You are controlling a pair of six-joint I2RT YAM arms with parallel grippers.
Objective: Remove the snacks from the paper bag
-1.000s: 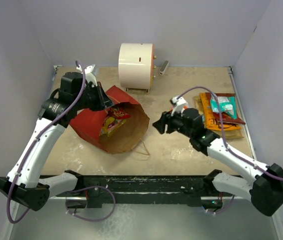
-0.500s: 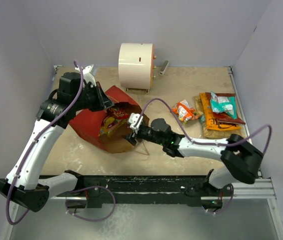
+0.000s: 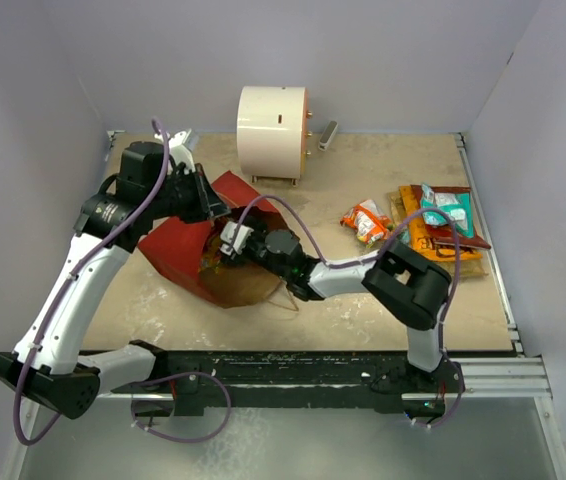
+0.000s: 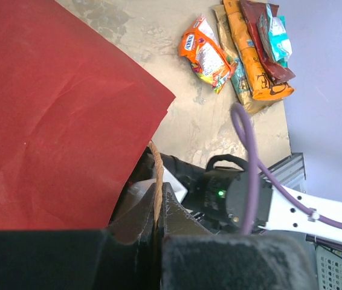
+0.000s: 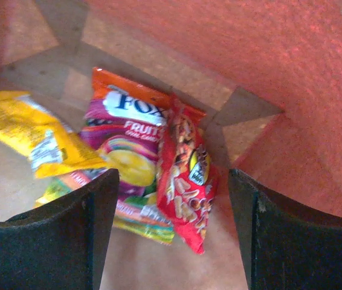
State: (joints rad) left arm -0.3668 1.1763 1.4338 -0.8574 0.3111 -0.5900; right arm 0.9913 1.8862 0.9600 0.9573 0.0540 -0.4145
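Red paper bag's twine handle clamped by left hand (image 3: 212, 208); right hand (image 5: 171, 205) splayed inside above snacks (image 5: 129, 136), walls close.

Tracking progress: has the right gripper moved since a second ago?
Yes: the right gripper swung left, from right of the white cylinder into the paper bag's mouth.

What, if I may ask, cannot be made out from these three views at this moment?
Top view: the right gripper in the paper bag mouth hides its contents.
Right wrist view: yellow packet cut by the left edge; print on the red packet blurred.
Left wrist view: left gripper out of focus; unclear whether it pinches only the twine handle or also the rim.
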